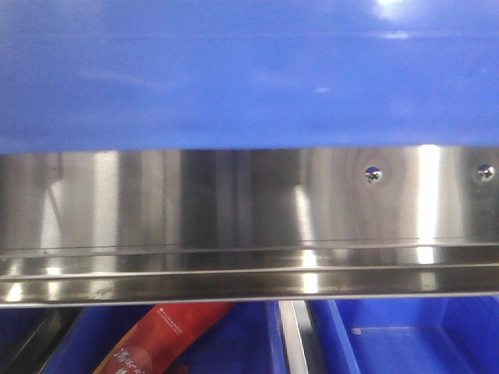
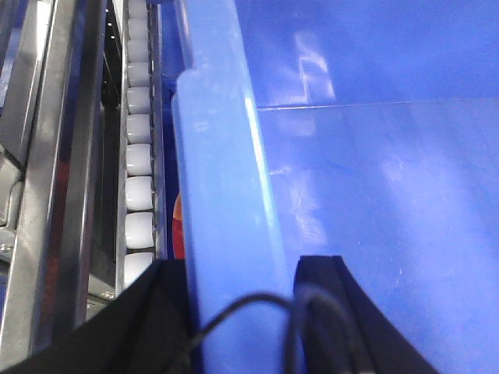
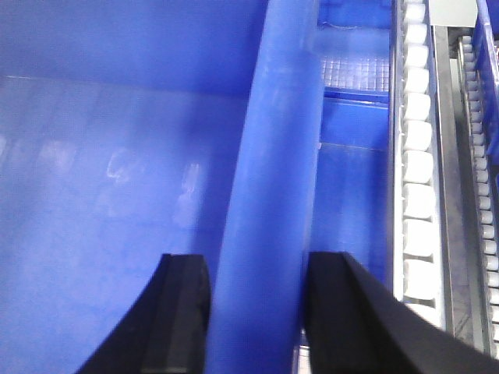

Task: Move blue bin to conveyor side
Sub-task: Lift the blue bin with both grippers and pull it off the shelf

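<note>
In the front-facing view, the upper half is filled by the glossy wall of the blue bin [image 1: 249,70], whose lower edge lies along the top of a polished steel rail [image 1: 234,210]. Two screws [image 1: 373,174] are set into the rail at the right. Beneath the rail, two lower blue crates [image 1: 405,343] are seen side by side, and a red packet [image 1: 164,339] lies in the left one. No open room is shown between bin and rail.

In the left wrist view, the left pincer [image 2: 243,265] is seen astride the bin's thick rim [image 2: 218,156], which is pinched between one black finger [image 2: 148,312] outside and the other inside the bin. A thin cable [image 2: 249,300] hangs close to the camera, across the view of the fingers. Just beside the outer edge, a roller track [image 2: 139,195] of white rollers runs parallel, with a steel frame [image 2: 54,195] beyond it. Only a narrow dark gap separates rim from rollers.

In the right wrist view, the right pincer [image 3: 256,261] is likewise closed around the opposite rolled rim [image 3: 281,117], one finger inside against the smooth inner wall [image 3: 117,156], one outside. A second roller track [image 3: 417,156] runs near that edge, and a strip of open space is left between them. Ahead, a neighbouring crate [image 3: 355,74] with a gridded floor is seen.
</note>
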Available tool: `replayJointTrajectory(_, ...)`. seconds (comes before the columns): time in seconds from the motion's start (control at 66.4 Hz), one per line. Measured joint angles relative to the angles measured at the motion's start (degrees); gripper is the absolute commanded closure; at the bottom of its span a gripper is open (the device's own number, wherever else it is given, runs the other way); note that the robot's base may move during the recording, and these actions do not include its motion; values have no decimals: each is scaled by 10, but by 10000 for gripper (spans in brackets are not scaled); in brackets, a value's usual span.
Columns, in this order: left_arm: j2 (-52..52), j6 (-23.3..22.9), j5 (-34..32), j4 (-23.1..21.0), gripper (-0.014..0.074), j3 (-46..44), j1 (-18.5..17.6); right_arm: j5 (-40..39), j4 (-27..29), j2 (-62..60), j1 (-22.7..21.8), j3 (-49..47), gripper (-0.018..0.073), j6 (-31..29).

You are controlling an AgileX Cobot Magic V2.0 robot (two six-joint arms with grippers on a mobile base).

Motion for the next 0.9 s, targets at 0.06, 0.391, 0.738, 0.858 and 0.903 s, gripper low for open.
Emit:
replayJointTrajectory(0.06, 0, 0, 0, 0, 614, 0, 0, 0, 0, 0, 0, 0, 636, 0)
replayJointTrajectory(0.391, 0, 0, 0, 0, 614, 0, 0, 0, 0, 0, 0, 0, 636, 0)
replayJointTrajectory(0.738, 0, 0, 0, 0, 614, 0, 0, 0, 0, 0, 0, 0, 636, 0)
replayJointTrajectory(0.858, 0, 0, 0, 1, 614, 0, 0, 0, 0, 0, 0, 0, 636, 0)
replayJointTrajectory(0.903, 0, 0, 0, 1, 614, 0, 0, 0, 0, 0, 0, 0, 636, 0)
